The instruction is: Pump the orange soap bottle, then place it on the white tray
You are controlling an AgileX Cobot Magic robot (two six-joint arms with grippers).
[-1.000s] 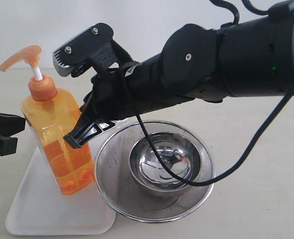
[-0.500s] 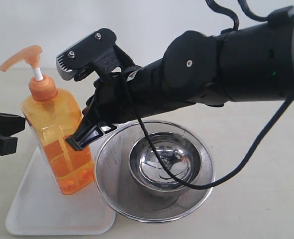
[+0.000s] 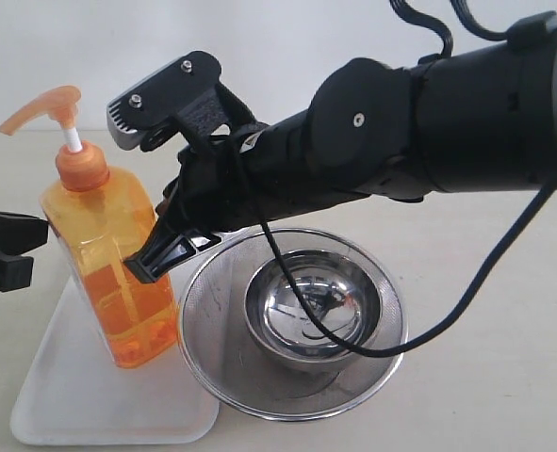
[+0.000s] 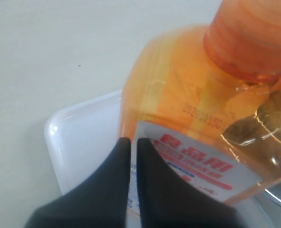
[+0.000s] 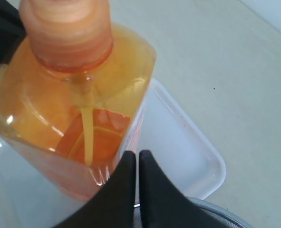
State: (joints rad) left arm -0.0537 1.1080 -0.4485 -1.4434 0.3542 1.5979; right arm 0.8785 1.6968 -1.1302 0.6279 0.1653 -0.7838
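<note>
Low exterior; wrist views close on bottle (image 5: 50,109)

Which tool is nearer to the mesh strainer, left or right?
Right. The right tool is close to the mesh strainer, beside the orange soap bottle; the left tool is on the bottle's other side.

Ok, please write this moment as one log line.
orange soap bottle: on white tray | right gripper: shut, at bottle side | left gripper: shut

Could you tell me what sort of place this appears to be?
Probably a robot test bench, not a real kitchen: a pale tabletop against a plain wall, holding an orange soap bottle, a white tray and a steel strainer.
</note>
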